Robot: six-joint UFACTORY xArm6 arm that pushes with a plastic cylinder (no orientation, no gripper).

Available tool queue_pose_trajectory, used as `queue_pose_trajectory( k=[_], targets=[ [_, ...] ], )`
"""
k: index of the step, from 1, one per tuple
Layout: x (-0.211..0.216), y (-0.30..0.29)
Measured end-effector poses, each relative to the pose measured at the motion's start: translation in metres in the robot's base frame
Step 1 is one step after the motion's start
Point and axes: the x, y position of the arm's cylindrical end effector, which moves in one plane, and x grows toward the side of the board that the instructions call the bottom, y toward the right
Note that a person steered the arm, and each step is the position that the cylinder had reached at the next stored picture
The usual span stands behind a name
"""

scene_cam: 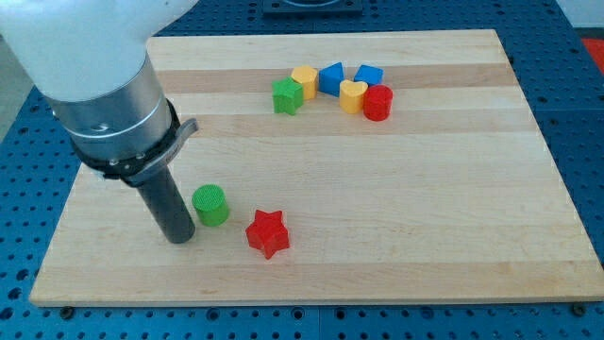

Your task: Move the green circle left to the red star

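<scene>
Green circle (210,205) sits in the bottom-left part of the board (444,236), nearer the bottom edge than the top, upright, a short cylinder with no long axis to mind. Red star (267,233) lies just beside it toward the bottom-right, a thin gap between them. My tip (178,237) is down on the wood at the circle's left, very close, maybe touching; I cannot tell which. No jaws on me: a plain dark rod, holding nothing. Key relation: the circle lies to the view's right of my tip, with the star beyond it and slightly lower, so the three run nearly in line. A push rightward and a touch toward the bottom edge looks likely to close the gap. Farther off, near the top edge, a cluster: green cube (288,95), yellow block (303,80), two blue blocks (331,77) (368,74), yellow heart (352,95), red cylinder (377,102), all close together.
</scene>
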Motion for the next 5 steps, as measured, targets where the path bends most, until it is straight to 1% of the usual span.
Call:
queue_pose_trajectory(
  k=[1, 2, 3, 5],
  targets=[
    [-0.04, -0.005],
    [-0.053, 0.019],
    [-0.049, 0.039],
    [-0.017, 0.04]
  ],
)
